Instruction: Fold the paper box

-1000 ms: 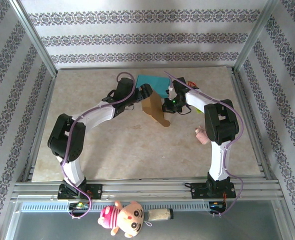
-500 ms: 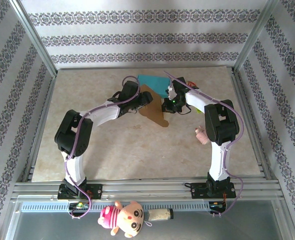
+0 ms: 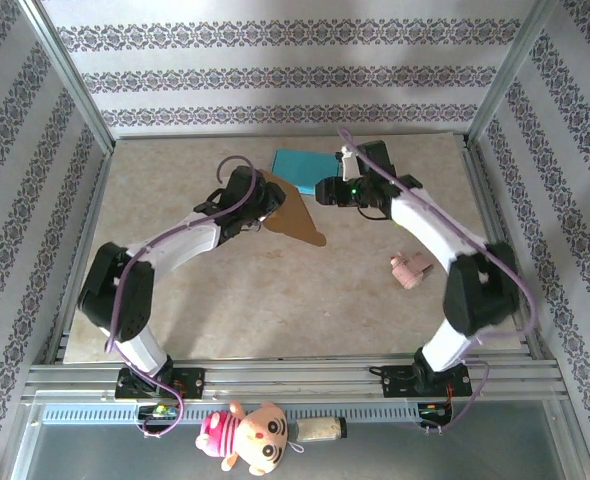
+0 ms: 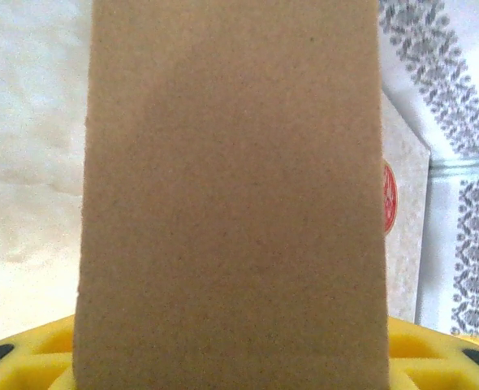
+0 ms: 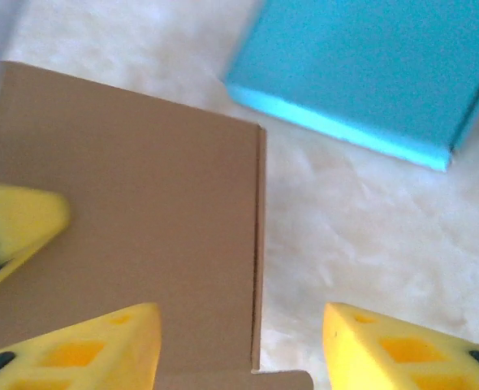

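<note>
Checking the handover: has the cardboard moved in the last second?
Yes. The cardboard has shifted left along the blue box, its top corner now near the box's left end.

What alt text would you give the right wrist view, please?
A flat brown cardboard panel spans the left side above the right gripper, whose yellow fingers stand apart. A flat teal box lies on the pale marbled table upper right.

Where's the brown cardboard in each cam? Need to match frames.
Top external: cardboard sits toward the back of the table, between the two arms' tips.
Left wrist: cardboard covers the centre, top to bottom.
Right wrist: cardboard takes the left half.
Shared landmark: teal box just beyond the cardboard from above; upper right in the right wrist view.
</note>
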`<state>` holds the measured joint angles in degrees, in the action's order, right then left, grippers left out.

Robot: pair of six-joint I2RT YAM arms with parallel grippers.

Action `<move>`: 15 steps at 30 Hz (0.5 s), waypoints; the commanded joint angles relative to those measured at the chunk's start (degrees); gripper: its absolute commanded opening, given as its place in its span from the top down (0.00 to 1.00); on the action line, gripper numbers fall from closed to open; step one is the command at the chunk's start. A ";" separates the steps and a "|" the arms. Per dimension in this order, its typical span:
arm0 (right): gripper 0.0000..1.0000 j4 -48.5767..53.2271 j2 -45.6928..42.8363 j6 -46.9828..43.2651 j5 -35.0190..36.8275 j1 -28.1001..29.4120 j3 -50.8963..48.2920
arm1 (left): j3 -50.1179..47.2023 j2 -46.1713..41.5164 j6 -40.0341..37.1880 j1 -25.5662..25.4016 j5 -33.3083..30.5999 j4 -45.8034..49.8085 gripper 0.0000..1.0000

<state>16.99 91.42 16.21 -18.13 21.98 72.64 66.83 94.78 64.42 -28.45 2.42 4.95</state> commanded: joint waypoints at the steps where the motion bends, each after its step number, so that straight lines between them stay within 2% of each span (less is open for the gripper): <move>1: 0.28 -22.01 -11.11 -12.73 12.48 8.43 -11.59 | -2.35 -5.87 4.93 0.28 -6.85 3.47 0.54; 3: 0.11 -35.56 -14.95 -23.06 13.89 12.55 -20.54 | -3.50 -8.04 5.43 0.94 -7.29 3.07 0.53; 4: 0.07 -41.09 -15.55 -27.88 12.84 14.07 -23.98 | -3.80 -8.87 5.42 1.31 -7.08 2.92 0.54; 6: 0.06 -44.75 -15.21 -36.29 7.93 15.55 -26.85 | -4.35 -10.10 6.27 2.09 -6.26 2.56 0.55; 8: 0.07 -42.87 -14.27 -46.70 3.23 17.52 -27.37 | -5.63 -11.33 8.17 2.81 -5.21 1.17 0.57; 10: 0.07 -43.54 -13.37 -56.89 1.92 19.92 -28.96 | -7.06 -12.38 10.02 3.30 -4.46 -0.38 0.59; 12: 0.04 -46.70 -11.15 -63.96 4.47 21.75 -29.98 | -7.90 -13.23 10.71 3.60 -4.26 -0.85 0.59; 15: 0.03 -49.93 -5.82 -67.95 15.11 23.36 -27.13 | -8.20 -14.02 10.59 3.70 -4.34 -0.43 0.60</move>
<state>-25.43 82.67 -39.40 -10.39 44.40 43.72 58.81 82.78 72.34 -25.36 -1.96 5.61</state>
